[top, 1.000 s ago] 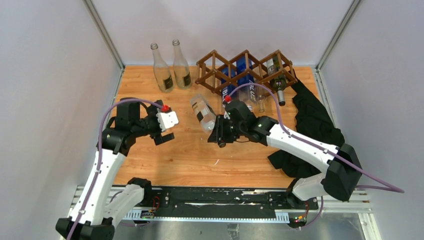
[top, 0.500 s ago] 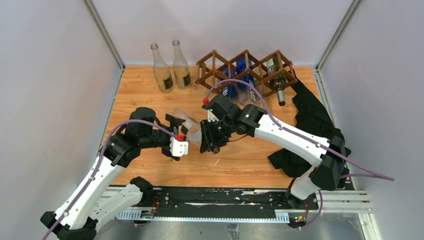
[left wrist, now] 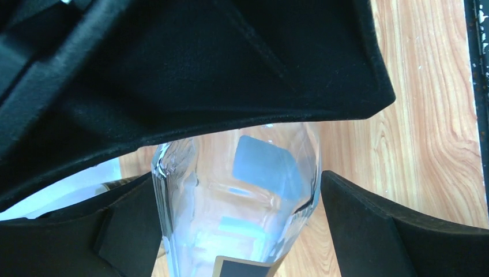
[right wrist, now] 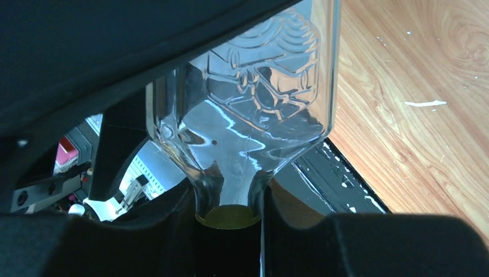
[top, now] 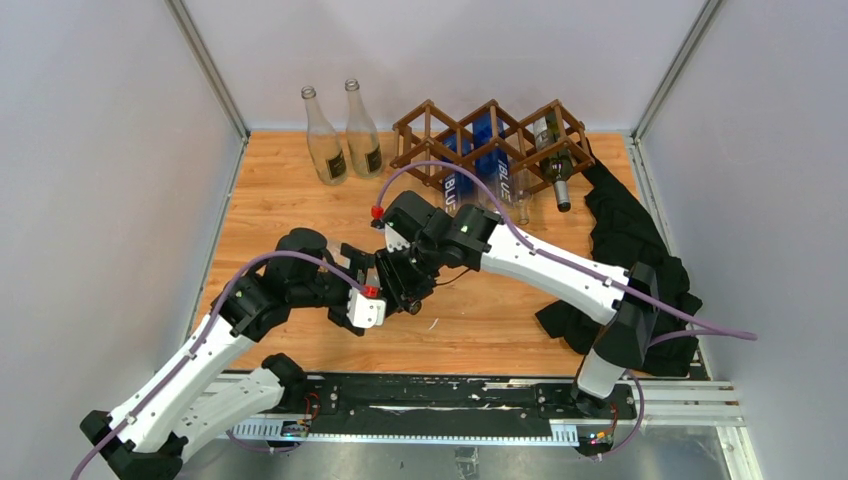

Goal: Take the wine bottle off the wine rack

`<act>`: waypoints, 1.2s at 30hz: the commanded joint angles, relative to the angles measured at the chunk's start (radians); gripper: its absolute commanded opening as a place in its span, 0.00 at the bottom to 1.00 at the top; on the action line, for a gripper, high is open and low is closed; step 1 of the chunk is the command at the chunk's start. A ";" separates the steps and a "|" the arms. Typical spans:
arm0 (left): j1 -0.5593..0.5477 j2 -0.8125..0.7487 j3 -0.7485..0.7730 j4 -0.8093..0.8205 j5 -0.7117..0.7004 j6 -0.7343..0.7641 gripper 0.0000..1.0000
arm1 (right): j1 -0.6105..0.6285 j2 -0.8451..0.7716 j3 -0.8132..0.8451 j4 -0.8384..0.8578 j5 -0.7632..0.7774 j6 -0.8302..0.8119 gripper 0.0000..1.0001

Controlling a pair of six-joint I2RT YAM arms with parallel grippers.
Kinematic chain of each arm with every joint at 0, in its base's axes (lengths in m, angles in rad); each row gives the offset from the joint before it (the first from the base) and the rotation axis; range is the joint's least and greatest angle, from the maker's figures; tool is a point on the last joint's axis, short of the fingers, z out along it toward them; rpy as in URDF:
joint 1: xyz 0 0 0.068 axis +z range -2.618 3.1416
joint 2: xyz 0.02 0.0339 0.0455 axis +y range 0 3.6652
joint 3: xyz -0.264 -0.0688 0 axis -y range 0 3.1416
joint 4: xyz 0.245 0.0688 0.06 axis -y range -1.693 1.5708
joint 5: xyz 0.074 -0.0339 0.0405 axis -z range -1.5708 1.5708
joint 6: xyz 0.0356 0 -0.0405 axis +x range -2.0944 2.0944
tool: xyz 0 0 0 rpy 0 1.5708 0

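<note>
Clear glass wine bottle (left wrist: 236, 202), off the wooden wine rack (top: 490, 150) at the far edge and held over the middle of the worktop (top: 290, 200), toward its near edge: right fingers (right wrist: 357, 248) clamped on its neck, left fingers (left wrist: 375, 231) open on both sides of its body.

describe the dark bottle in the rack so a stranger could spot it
At the far side of the wooden table stands the brown wooden lattice wine rack. In its rightmost cell, beside the black cloth, lies the dark glass wine bottle, neck toward the arms. The clear bottles with blue labels to its left differ: only it is dark with a pale label.
</note>
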 commanded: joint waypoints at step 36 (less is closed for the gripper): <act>-0.008 0.032 0.105 0.364 -0.018 -0.895 0.00 | -0.141 -0.601 -0.522 0.590 0.185 -0.102 0.98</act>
